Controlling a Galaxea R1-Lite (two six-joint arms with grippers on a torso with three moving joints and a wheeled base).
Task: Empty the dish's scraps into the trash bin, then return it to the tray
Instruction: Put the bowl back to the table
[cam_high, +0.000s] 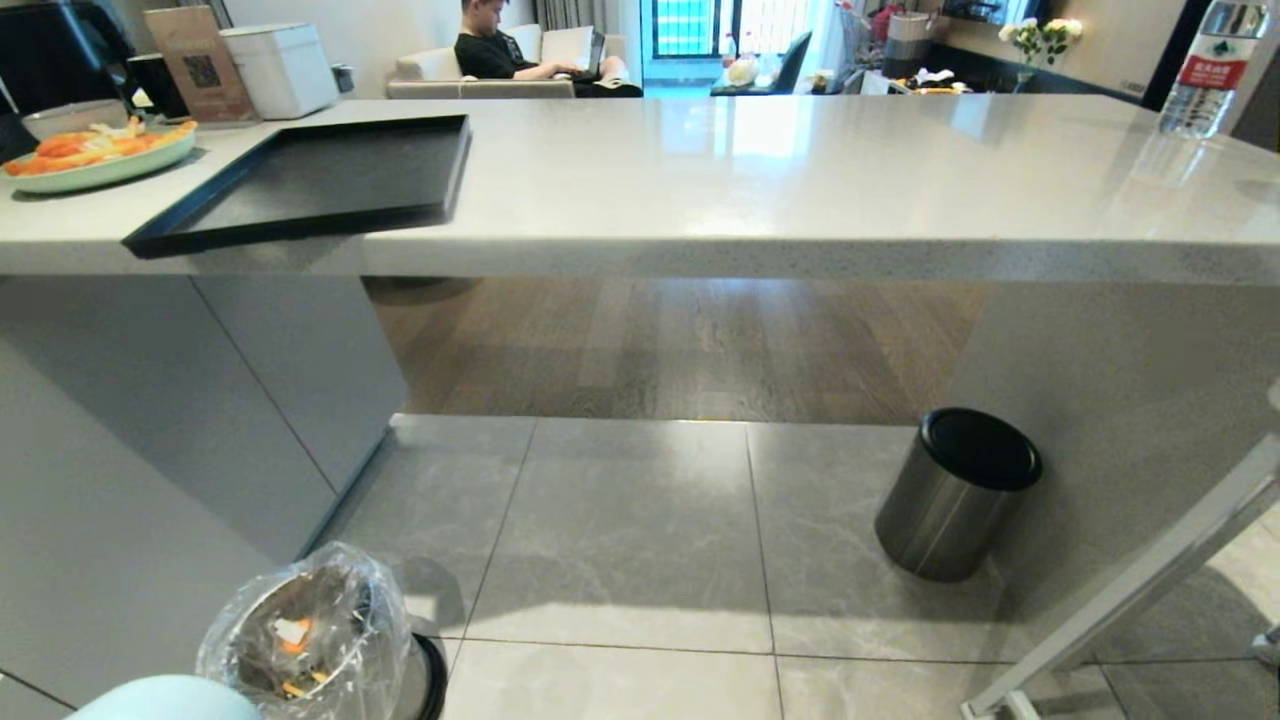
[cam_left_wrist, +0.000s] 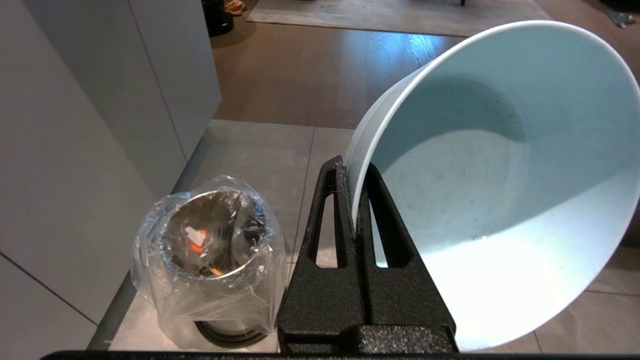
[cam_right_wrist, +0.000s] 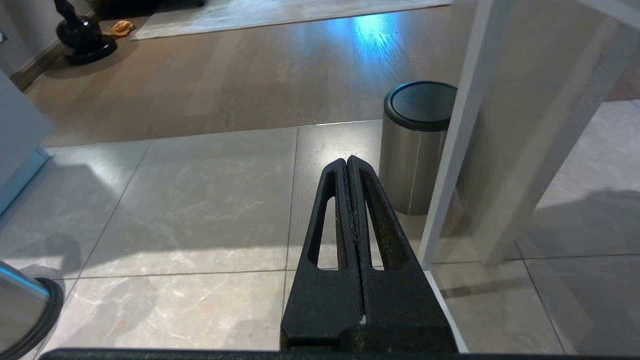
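My left gripper (cam_left_wrist: 354, 172) is shut on the rim of the dish (cam_left_wrist: 500, 190), a pale blue bowl tipped on its side with nothing inside. Its outer wall shows at the bottom left of the head view (cam_high: 165, 700). The trash bin (cam_left_wrist: 207, 270) stands on the floor just beside and below it, lined with a crinkled clear bag (cam_high: 310, 635). Orange and whitish scraps (cam_left_wrist: 196, 240) lie at the bin's bottom. The black tray (cam_high: 310, 185) sits bare on the counter's left part, above and beyond. My right gripper (cam_right_wrist: 347, 162) hangs shut over the floor tiles, holding nothing.
A greenish plate of carrot sticks (cam_high: 95, 155) sits left of the tray, with a white boxy container (cam_high: 280, 65) behind. A steel bin with a black lid (cam_high: 955, 495) stands under the counter (cam_high: 800, 180) at right, beside a white slanted leg (cam_high: 1130, 590). A person (cam_high: 500, 45) sits far back.
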